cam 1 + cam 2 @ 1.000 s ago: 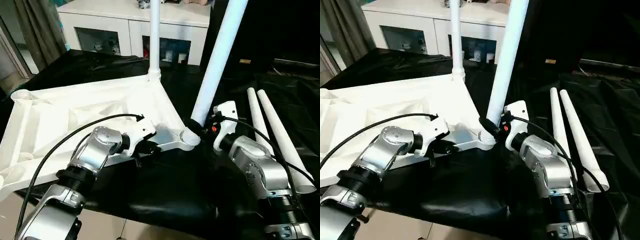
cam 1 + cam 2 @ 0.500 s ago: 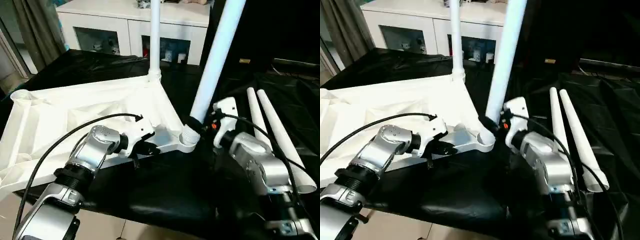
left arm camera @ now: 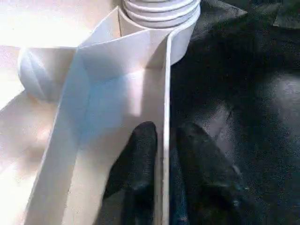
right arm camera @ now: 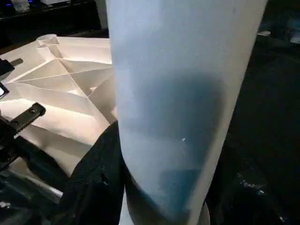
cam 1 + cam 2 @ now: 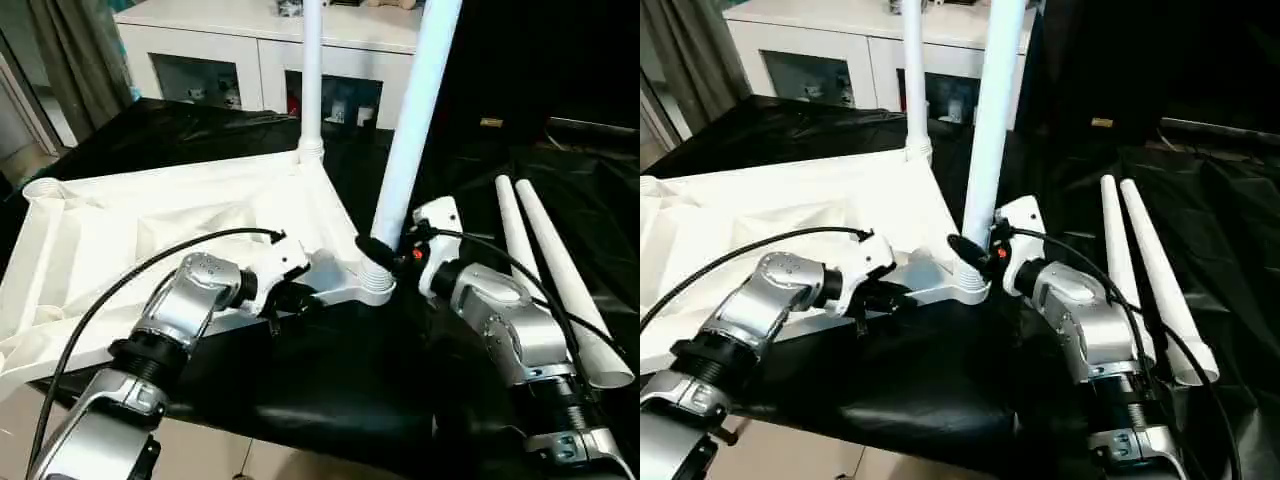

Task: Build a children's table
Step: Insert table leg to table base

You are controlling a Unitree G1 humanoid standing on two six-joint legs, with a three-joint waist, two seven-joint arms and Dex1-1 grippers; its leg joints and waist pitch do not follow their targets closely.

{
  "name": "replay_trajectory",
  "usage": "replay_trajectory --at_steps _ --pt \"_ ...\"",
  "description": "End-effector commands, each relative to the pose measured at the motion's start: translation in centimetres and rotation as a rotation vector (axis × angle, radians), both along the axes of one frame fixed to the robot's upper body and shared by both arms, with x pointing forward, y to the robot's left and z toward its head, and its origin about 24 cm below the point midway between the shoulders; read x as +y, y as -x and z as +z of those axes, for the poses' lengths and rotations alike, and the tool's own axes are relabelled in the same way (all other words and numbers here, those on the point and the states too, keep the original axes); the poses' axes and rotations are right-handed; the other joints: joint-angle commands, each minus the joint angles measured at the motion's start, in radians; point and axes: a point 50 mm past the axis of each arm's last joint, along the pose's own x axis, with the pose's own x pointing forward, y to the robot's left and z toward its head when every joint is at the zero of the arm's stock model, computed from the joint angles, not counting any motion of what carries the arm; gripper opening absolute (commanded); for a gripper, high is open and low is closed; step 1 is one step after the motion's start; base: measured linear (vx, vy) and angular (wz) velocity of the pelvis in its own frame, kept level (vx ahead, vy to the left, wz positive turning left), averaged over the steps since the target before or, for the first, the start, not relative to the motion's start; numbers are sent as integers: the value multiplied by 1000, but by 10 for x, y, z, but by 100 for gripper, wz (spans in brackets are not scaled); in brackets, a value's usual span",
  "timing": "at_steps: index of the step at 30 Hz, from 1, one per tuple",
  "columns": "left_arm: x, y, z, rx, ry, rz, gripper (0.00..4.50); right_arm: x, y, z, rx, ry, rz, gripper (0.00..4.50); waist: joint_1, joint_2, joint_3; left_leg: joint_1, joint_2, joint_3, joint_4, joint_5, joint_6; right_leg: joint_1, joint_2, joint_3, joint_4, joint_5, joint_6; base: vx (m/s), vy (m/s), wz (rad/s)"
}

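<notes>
step: seat leg [image 5: 405,140] in tabletop [image 5: 150,240] corner on table [image 5: 940,370] | right jaws [image 5: 385,255] grasp leg base; left jaws [image 3: 161,154] straddle rim, grip unclear | I keep leg upright, press straight down

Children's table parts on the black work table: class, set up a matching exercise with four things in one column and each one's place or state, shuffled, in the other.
Things:
1. tabletop
2. far leg
3. near leg
4. two loose legs

States:
A. lying side by side on the black cover, beside the right arm
B. upside down, ribbed underside up
C. standing in the far corner socket, touched by no end effector
D. standing at the near corner socket, right end effector around it

Pairs: 1-B, 2-C, 3-D, 4-A
</notes>
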Motion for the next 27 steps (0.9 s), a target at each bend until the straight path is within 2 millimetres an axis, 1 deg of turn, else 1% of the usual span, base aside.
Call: replay_trajectory --at_steps 1,2,4,5,8,10,13,14,15,17,18,21,22,23,27 --pt "1 -2 2 -11 3 10 111 1 -3 7 -25 9 16 189 -1 -7 -68 8 28 -3 -65 -155 19 56 -71 42 -68 -161 -197 0 0 0" --pt "1 -1 1 -8 -1 7 118 1 -3 6 -25 9 16 189 -1 -6 -69 8 28 -3 -65 -151 19 56 -72 42 -67 -157 -197 0 0 0" --pt "1 -1 1 -5 -4 7 118 1 -2 6 -24 8 16 189 -2 -7 -69 7 27 -3 -64 -147 20 57 -71 42 -67 -149 -197 0 0 0" --pt "2 -2 0 -3 -8 13 118 1 -2 6 -25 7 16 189 -2 -6 -69 8 28 -3 -65 -147 20 56 -71 42 -67 -147 -199 0 0 0" --pt "2 -2 0 -3 -10 16 118 1 -2 6 -25 7 15 189 -2 -5 -68 8 28 -4 -66 -157 18 56 -71 41 -68 -158 -200 0 0 0" --pt "3 -2 -1 0 -13 18 90 1 -2 6 -25 7 15 189 -2 -5 -68 9 28 -3 -65 -161 17 55 -71 42 -69 -164 -199 0 0 0" --pt "4 -1 -3 23 -12 25 79 1 -1 5 -24 7 16 189 -2 -8 -68 8 28 -3 -65 -158 18 56 -71 42 -68 -162 -198 0 0 0" --pt "4 -1 -3 26 -11 25 57 1 -1 5 -23 7 17 189 -2 -7 -68 9 28 -3 -66 -159 18 55 -71 42 -68 -163 -199 0 0 0" --pt "4 -1 -3 28 -10 23 57 1 -1 5 -23 7 17 189 -2 -9 -68 8 28 -3 -65 -157 18 56 -71 42 -68 -162 -199 0 0 0" --pt "5 0 -3 33 -11 20 42 1 -1 5 -23 8 19 189 -2 -7 -68 9 28 -3 -65 -156 19 55 -71 42 -68 -161 -200 0 0 0" --pt "5 0 -3 36 -13 18 31 1 -1 5 -22 8 20 189 -2 -10 -68 8 28 -2 -65 -154 20 56 -71 42 -68 -158 -200 0 0 0" --pt "6 1 -4 42 -18 17 1 1 -1 5 -22 8 22 189 -2 -9 -68 8 28 -3 -65 -150 22 56 -72 42 -68 -161 -198 0 0 0" --pt "6 2 -5 46 -22 12 1 1 -2 5 -22 9 22 189 -2 -8 -68 7 28 -3 -65 -149 22 56 -72 42 -67 -160 -198 0 0 0" --pt "6 3 -6 54 -31 4 1 1 -2 5 -21 11 24 189 -2 -11 -69 8 28 -3 -65 -145 23 56 -72 42 -66 -155 -198 0 0 0" --pt "7 5 -7 57 -43 -10 0 1 -3 4 -19 17 24 189 -6 -10 -69 7 28 -3 -64 -140 26 56 -72 41 -66 -149 -202 0 0 0"
